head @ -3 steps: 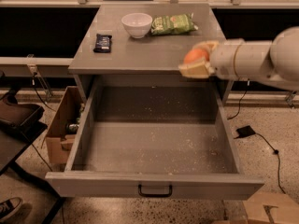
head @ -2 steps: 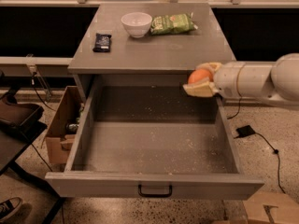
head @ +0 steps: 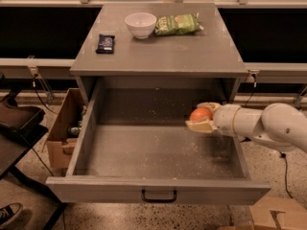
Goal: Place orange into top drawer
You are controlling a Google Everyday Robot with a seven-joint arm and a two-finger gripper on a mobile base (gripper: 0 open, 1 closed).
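Orange and round, the orange [head: 200,114] is squeezed tight between the fingers of the gripper [head: 202,120]. It hangs over the right side of the open top drawer [head: 144,152], middle right of the frame.

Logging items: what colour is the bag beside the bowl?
The bag is green, camera view; the end effector holds the orange over the drawer.

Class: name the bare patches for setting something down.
The top drawer floor is bare left of the gripper, which holds the orange above its right side. Cabinet top: front bare; bowl, green bag, dark packet crowd its back.
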